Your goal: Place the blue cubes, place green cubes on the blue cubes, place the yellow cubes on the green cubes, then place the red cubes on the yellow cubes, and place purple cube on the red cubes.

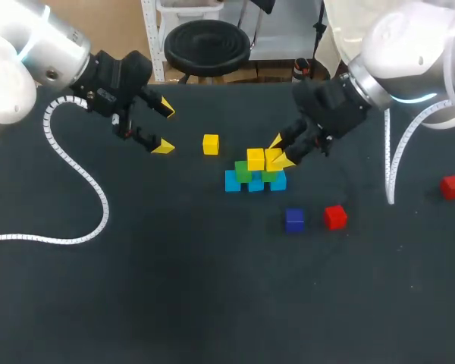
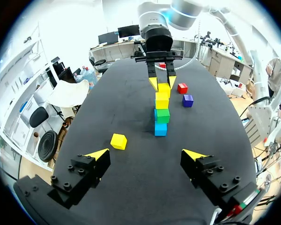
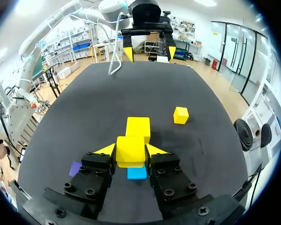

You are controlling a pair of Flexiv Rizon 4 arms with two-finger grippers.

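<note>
Three light blue cubes point(image 1: 233, 182) lie in a row at mid-table, with two green cubes point(image 1: 244, 171) on top of them. One yellow cube point(image 1: 255, 159) rests on the green layer. My right gripper point(image 1: 280, 154) is shut on a second yellow cube point(image 1: 274, 159) beside it, seen between the fingers in the right wrist view point(image 3: 130, 151), over a blue cube point(image 3: 137, 173). A loose yellow cube point(image 1: 211, 144) lies to the left. My left gripper point(image 1: 164, 127) hangs open and empty farther left; the left wrist view point(image 2: 146, 153) has that yellow cube point(image 2: 118, 141) just ahead.
A purple cube point(image 1: 294, 220) and a red cube point(image 1: 334, 217) sit in front of the stack. Another red cube point(image 1: 453, 186) lies near the right edge. A white cable point(image 1: 76, 171) trails over the left of the table, and another point(image 1: 390, 163) hangs at the right.
</note>
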